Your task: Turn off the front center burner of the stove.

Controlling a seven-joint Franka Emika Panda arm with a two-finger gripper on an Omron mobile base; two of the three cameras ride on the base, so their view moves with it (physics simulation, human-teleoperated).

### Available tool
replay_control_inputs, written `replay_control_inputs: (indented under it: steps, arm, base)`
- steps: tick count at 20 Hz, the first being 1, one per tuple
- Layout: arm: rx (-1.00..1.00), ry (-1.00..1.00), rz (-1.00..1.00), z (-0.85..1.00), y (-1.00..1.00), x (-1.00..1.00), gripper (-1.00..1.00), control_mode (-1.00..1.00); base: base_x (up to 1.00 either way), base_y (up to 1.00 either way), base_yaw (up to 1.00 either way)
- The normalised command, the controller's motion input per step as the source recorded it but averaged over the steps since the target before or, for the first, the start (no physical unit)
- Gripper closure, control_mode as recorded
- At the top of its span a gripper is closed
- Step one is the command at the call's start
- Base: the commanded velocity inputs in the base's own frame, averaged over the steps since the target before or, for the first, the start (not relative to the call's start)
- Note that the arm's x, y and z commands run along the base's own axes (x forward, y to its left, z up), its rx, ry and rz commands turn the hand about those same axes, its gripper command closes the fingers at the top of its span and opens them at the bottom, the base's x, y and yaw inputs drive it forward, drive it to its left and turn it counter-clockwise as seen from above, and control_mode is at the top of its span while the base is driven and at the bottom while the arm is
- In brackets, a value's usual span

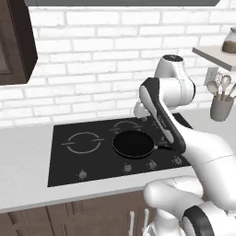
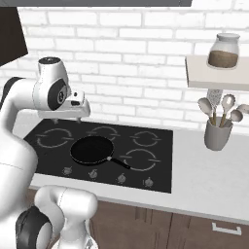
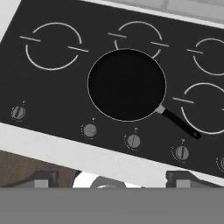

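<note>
The stove is a glossy black glass cooktop set in a pale counter. A black frying pan sits over the front center burner and hides its ring. The pan's handle points to the right. Several small grey knobs run along the front edge, among them two just below the pan. My gripper hovers above the front of the stove, looking down. It is open, with its fingertips wide apart and nothing between them.
A grey utensil holder stands on the counter right of the stove. Above it is a wall shelf with a jar. A dark cabinet hangs at the upper left. White brick wall runs behind.
</note>
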Motion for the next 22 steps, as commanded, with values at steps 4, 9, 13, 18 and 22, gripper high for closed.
replay_control_inputs:
  steps: [4,9,13,18,22]
  arm:
    - [-0.07,0.07,0.23,-0.32,0.8,-0.37,-1.0,-1.0]
    - [-0.07,0.14,0.23,-0.49,0.68,-0.23,-1.0,-1.0]
    - [-0.23,0.19,0.24,-0.74,0.47,-0.02,-1.0,-1.0]
    - [-0.23,0.19,0.18,-0.69,0.11,0.0,-1.0,-1.0]
    - [-0.16,0.17,0.09,-0.62,0.0,0.02,-1.0,-1.0]
  base:
    - [0.0,0.0,0.0]
    - [0.0,0.0,0.0]
    - [0.0,0.0,0.0]
    - [0.0,0.0,0.0]
    - [0.0,0.0,0.0]
